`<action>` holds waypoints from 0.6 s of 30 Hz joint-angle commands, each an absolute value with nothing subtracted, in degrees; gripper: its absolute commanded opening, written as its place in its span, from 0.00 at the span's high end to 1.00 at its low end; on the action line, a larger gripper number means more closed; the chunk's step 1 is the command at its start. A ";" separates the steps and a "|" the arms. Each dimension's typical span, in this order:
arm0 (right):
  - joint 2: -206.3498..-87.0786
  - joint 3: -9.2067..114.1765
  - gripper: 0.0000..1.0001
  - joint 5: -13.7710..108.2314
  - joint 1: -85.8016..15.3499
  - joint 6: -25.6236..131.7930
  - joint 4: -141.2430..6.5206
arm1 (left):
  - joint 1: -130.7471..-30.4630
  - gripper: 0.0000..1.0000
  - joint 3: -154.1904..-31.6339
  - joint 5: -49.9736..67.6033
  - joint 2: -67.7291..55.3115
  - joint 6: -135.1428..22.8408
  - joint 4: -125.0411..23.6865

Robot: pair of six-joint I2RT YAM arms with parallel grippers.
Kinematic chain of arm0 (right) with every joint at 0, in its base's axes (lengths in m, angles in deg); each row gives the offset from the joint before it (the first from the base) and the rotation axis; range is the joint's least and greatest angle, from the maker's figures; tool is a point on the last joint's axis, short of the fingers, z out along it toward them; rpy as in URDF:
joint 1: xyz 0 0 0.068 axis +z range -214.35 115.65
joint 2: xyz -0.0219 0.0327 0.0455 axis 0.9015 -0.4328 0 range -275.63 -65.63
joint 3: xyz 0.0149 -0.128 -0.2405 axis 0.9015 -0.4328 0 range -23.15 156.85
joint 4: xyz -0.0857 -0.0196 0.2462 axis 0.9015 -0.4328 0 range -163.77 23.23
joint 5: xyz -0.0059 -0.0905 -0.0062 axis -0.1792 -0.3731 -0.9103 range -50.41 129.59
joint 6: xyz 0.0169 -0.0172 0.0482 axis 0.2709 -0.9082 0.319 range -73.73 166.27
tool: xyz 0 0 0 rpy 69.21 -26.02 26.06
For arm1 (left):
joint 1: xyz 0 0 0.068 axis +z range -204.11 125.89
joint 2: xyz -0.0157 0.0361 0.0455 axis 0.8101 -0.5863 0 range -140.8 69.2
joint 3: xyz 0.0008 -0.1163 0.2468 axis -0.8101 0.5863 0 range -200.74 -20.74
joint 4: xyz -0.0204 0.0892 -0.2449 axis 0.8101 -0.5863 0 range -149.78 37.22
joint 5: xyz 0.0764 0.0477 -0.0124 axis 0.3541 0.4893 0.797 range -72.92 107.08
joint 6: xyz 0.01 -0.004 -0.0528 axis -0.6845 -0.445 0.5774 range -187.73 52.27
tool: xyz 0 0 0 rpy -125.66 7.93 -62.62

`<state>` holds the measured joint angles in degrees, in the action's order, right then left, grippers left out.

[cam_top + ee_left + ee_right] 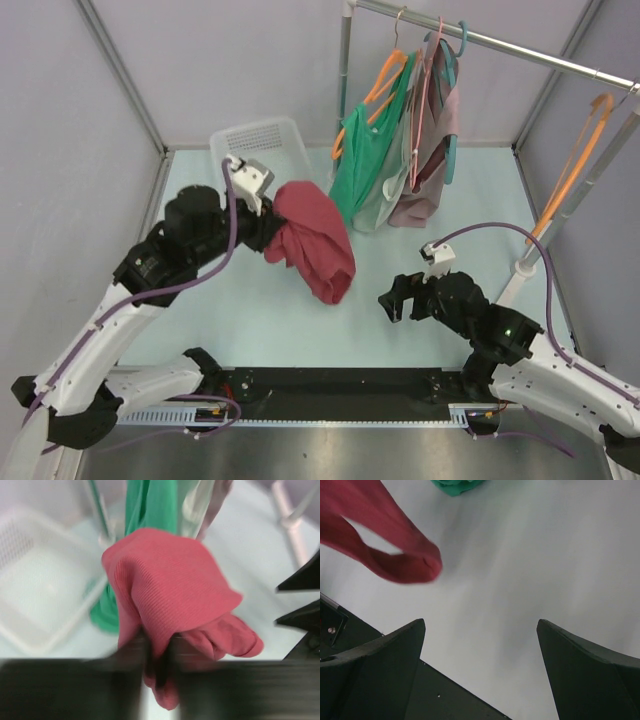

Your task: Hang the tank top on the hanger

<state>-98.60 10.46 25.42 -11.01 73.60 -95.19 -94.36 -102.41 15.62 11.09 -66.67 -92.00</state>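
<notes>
The maroon tank top (315, 240) hangs bunched in the air from my left gripper (268, 232), which is starting to open above the table's middle left. In the left wrist view the fabric (170, 590) is between the blurred dark fingers (135, 652). The bare orange hanger (575, 165) hangs on the rail at the far right. My right gripper (398, 300) is open and empty, low over the table to the right of the top. A strap loop of the top (395, 562) shows at the upper left of the right wrist view.
A white basket (262, 145) sits at the back left. A green garment on an orange hanger (365, 160) and a pale pink garment on a teal hanger (435, 150) hang from the metal rail (500, 45). The rack's white post (525, 265) stands at the right.
</notes>
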 commanded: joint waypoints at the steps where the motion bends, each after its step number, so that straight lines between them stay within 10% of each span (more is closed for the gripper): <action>1: -98.86 10.34 0.00 24.29 -11.09 73.78 -92.87 | -93.92 0.26 -87.57 29.41 16.28 -64.48 -92.76; 3: -99.03 10.34 0.00 24.47 -11.00 73.78 -93.31 | -90.43 0.01 -80.79 33.23 16.72 -62.73 -94.78; 18: -101.67 8.32 0.00 27.19 -10.04 75.01 -91.38 | -80.57 0.01 -82.44 24.04 18.50 -63.51 -82.59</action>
<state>-100.88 8.88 25.98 -10.88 73.76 -94.84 -82.29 -79.94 30.18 23.40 -63.26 -89.07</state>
